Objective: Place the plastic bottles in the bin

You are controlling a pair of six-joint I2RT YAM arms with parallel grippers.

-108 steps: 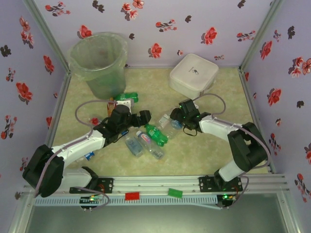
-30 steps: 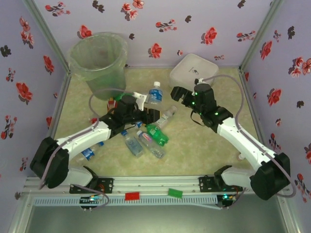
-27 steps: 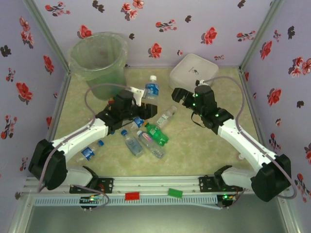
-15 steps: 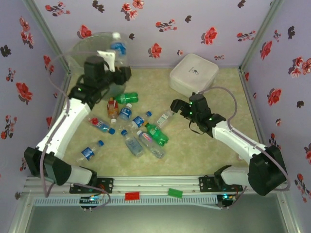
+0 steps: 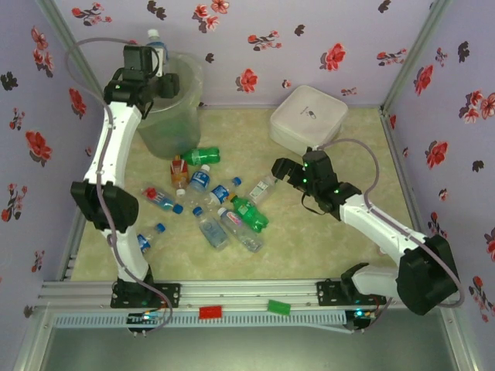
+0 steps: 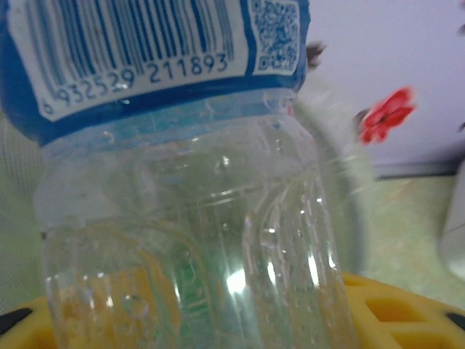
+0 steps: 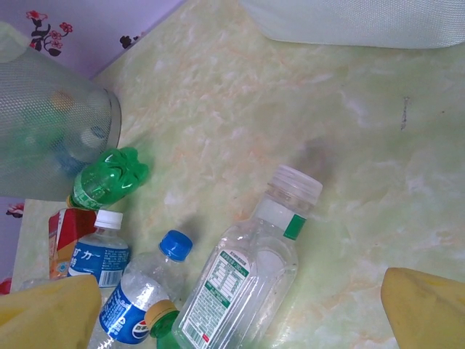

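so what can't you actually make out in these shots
Inside of the bin: in the top view the left gripper and held bottle cover much of its opening; in the right wrist view the cloudy wall blurs the contents.
Held bottle's ends: left wrist view, cut off by the frame edges.
Print on the loose bottles: top view, too small to read.

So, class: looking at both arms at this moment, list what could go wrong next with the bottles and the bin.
1. The left gripper holds a blue-labelled bottle high near the far rim of the bin; released there, it might clip the rim and fall outside.
2. The open right gripper hovers over a clear bottle lying close to a blue-capped bottle; closing could catch or scatter both.
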